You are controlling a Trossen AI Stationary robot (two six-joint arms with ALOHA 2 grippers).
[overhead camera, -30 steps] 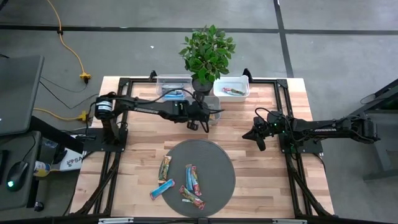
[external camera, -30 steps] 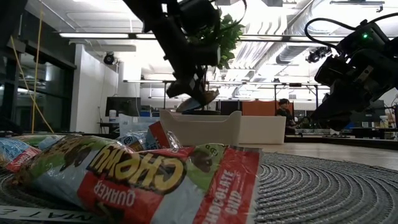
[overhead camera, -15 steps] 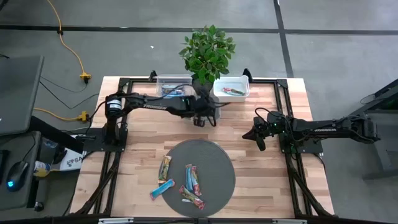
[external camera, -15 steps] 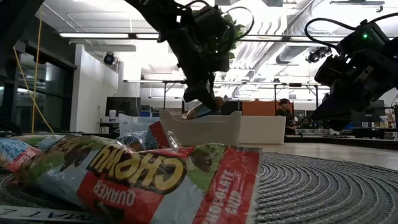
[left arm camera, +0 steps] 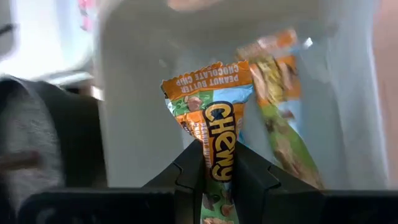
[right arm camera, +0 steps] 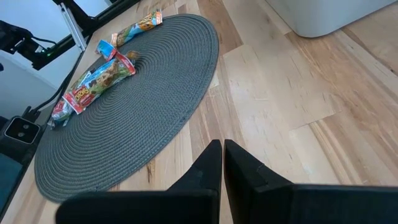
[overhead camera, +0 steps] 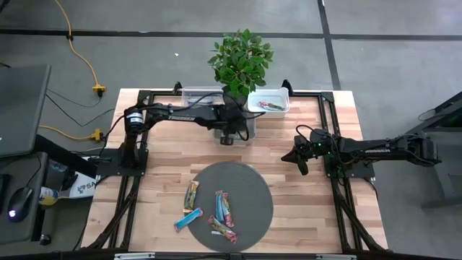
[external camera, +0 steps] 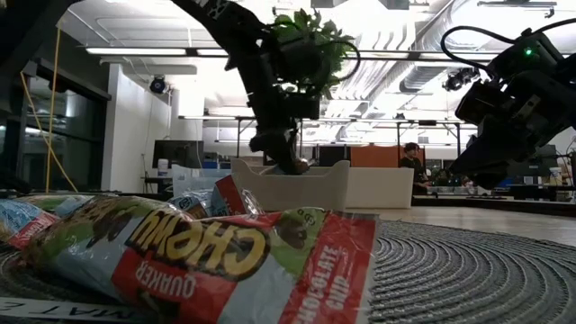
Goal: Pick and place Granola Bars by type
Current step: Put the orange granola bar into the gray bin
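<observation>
The left gripper [left arm camera: 217, 177] pinches a shiny orange-and-green wrapped granola bar [left arm camera: 214, 118] over the clear plastic bin [left arm camera: 137, 112]; letting go comes next.

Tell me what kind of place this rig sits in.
Likely an open-plan lab or workshop: exposed ceiling ducts, a concrete floor with taped lines, and desks with monitors behind the wooden table.
</observation>
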